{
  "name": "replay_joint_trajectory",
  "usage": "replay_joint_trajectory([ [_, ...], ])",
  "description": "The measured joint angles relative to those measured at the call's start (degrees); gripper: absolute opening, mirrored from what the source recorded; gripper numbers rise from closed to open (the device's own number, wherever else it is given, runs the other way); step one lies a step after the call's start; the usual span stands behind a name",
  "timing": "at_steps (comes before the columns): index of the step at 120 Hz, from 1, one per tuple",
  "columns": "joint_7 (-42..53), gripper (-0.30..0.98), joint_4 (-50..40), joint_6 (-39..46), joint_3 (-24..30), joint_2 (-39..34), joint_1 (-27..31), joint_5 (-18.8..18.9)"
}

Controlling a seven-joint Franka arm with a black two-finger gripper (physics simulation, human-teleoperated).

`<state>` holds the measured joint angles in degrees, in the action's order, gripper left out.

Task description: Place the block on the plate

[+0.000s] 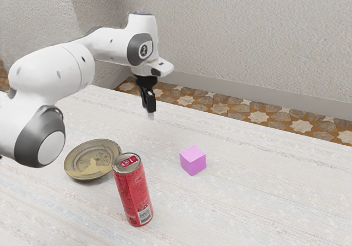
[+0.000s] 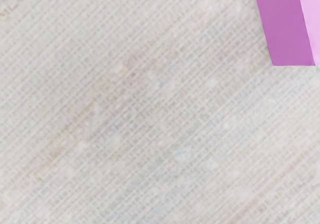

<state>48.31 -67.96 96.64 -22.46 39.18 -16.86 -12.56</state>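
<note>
A white robot arm (image 1: 49, 70) enters from the exterior view's left, with a small round emblem near its wrist, too small to make out. Next is a shallow, patterned, yellowish plate (image 1: 91, 159), the block's goal. Beside it stands a tall red can (image 1: 132, 190), with a red-and-white mark on its lid and a barcode-like panel low on its side; its lettering cannot be read. Farther right, the gripper (image 1: 150, 115) points down above the table; whether it is wide or narrow, I cannot tell. The pink block (image 1: 193, 160) sits on the table at the right, apart from the gripper. Reaching it seems the step in hand: center over the block, align with two opposite faces, then descend straight. A later lift should clear the can.
</note>
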Motion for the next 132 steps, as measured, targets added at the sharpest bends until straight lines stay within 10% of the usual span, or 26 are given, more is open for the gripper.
replay_joint_trajectory([
  [132, -23.46, 0.69, 0.00, 3.76, 0.60, 8.26, -10.46, -8.25],
])
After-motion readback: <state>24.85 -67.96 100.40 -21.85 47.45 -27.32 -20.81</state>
